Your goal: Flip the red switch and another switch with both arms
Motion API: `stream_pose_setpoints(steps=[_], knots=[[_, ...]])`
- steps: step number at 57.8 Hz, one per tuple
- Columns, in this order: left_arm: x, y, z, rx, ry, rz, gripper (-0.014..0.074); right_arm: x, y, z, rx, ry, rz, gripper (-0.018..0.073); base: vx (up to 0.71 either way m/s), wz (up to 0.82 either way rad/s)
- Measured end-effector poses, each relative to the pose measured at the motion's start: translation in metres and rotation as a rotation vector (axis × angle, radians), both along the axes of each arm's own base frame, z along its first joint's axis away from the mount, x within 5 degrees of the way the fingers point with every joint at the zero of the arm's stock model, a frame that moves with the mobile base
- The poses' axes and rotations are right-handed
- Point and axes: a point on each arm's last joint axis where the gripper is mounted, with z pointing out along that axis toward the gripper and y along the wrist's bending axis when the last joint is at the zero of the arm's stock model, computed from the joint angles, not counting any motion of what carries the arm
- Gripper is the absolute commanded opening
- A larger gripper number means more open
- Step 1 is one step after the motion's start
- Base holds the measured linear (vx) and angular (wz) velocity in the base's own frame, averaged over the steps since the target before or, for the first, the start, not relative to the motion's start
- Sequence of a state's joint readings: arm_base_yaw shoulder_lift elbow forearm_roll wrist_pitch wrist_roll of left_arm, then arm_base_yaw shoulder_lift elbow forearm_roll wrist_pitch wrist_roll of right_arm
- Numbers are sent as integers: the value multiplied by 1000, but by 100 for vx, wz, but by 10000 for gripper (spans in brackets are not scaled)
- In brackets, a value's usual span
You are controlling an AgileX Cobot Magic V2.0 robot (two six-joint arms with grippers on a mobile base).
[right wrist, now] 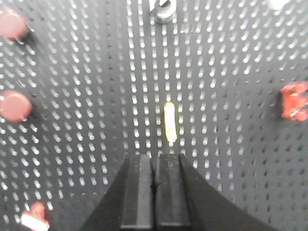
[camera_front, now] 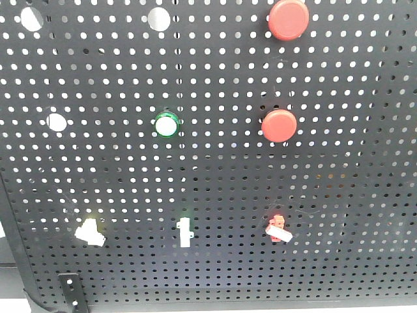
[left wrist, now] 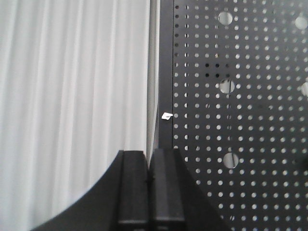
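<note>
A: What colour is the board (camera_front: 365,195)?
B: Black, dotted with even rows of small holes.
A: The switches?
B: The red switch (camera_front: 277,225) carries a white lever (camera_front: 279,234); the pale switch (camera_front: 90,231) is whitish. Both round buttons (camera_front: 279,125) are red.

Bare pegboard (camera_front: 352,208) around red switch (camera_front: 277,229), 2 buttons (camera_front: 279,125) seemingly well above

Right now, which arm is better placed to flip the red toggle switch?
Probably right. The right gripper faces the pegboard with the red switch in its wrist view, lower left. The left gripper points at the pegboard's edge and a curtain; no red switch shows there.
</note>
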State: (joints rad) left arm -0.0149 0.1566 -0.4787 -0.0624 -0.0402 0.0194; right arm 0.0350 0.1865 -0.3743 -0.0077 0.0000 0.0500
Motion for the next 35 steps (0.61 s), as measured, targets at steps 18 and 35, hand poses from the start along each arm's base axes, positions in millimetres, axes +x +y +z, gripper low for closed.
stream_pose_setpoints(steps=[18,35], knots=[[66,-2,-17,16,364,-5,2,48,2,-5,2,153,2,-6,0,0],[108,-17,-37,99,515,-99,2,66,2,-15,-1,242,1,-6,0,0]])
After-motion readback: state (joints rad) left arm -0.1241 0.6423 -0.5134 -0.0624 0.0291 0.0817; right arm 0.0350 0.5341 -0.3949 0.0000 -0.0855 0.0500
